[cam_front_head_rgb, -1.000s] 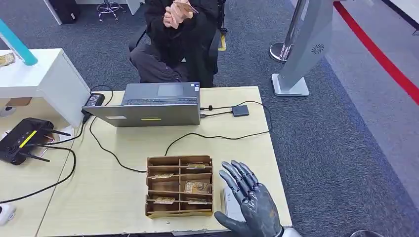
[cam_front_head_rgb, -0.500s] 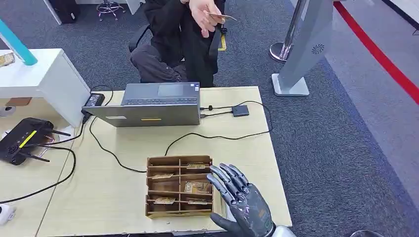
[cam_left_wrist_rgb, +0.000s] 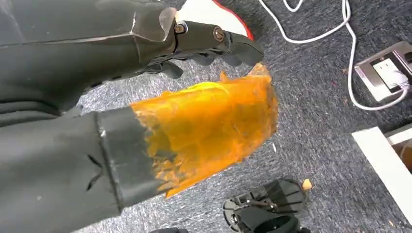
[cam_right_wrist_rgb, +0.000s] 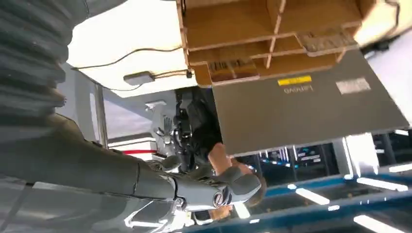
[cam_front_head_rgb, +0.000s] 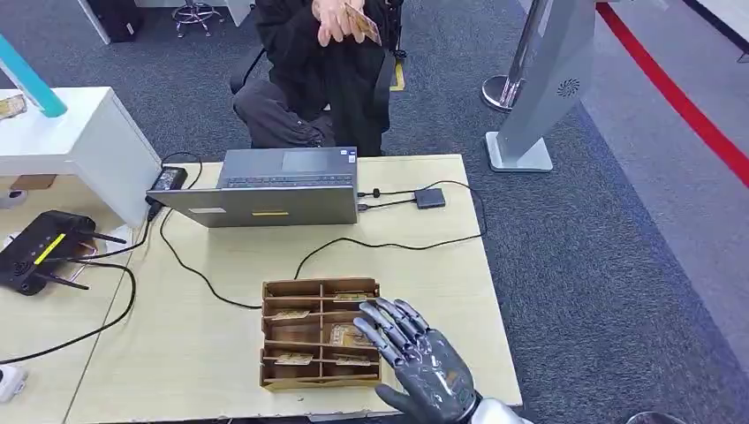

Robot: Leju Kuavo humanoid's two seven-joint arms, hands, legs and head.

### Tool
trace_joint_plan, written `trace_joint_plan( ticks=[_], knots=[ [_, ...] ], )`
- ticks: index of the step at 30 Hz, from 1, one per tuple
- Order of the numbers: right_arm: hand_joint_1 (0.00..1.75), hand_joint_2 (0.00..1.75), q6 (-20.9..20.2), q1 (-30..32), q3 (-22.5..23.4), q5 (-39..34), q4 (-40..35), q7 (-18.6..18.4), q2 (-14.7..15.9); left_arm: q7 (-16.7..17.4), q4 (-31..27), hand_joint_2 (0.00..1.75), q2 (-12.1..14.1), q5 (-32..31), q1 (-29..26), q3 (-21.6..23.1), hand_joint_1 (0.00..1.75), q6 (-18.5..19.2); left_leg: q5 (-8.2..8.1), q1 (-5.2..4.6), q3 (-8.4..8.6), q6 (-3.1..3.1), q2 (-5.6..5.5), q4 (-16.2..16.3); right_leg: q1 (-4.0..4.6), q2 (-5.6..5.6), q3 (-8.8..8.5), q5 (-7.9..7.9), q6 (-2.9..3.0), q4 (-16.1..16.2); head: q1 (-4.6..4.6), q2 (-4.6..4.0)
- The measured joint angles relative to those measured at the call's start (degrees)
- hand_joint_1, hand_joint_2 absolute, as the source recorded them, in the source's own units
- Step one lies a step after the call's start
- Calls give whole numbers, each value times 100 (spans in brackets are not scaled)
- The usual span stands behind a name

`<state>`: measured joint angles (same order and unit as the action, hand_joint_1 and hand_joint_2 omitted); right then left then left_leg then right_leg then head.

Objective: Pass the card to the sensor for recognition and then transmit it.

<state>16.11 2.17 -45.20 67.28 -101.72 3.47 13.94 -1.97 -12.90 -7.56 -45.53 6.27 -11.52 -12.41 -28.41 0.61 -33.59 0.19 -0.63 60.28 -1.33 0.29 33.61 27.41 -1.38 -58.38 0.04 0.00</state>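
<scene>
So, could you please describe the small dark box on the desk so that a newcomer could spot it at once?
Start at the wooden table and find the grey laptop at its far edge. Just right of the laptop lies a small dark box, flat, square, cabled to the laptop, unlike the brown compartmented card tray.

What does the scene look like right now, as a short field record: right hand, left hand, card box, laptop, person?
right hand: grey many-fingered hand, fingers spread, holding nothing, over the right side of the box
left hand: dark hand above grey carpet, holding nothing
card box: brown wooden compartment box near the front table edge, cards lying in several compartments
laptop: grey laptop at the far side of the pale wooden table
person: seated behind the table in dark clothes, holding a tan card up
</scene>
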Motion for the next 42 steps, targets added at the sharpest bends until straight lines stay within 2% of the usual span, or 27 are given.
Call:
trace_joint_plan(
  ticks=[13,22,27,42],
  knots=[
    [0,175,-398,-133,-162,-234,124,-26,46,4,0,0,2,-44,3,-4,0,26,0,0,0,0,0,0,0,-1,0,0,0,0,2,0],
    [5,175,-487,-204,-197,-319,125,-15,55,9,0,0,2,-72,7,-7,0,31,0,0,0,0,0,0,0,0,0,0,0,0,0,0],
    [19,175,-524,-218,-210,-361,127,-13,55,9,0,0,2,-76,7,-7,0,29,0,0,0,0,0,0,0,0,0,0,0,0,0,0],
    [21,175,-603,-292,-282,-380,129,-4,59,9,0,0,2,-85,7,-9,0,28,0,0,0,0,0,0,0,-1,0,0,0,0,0,0]
  ],
)
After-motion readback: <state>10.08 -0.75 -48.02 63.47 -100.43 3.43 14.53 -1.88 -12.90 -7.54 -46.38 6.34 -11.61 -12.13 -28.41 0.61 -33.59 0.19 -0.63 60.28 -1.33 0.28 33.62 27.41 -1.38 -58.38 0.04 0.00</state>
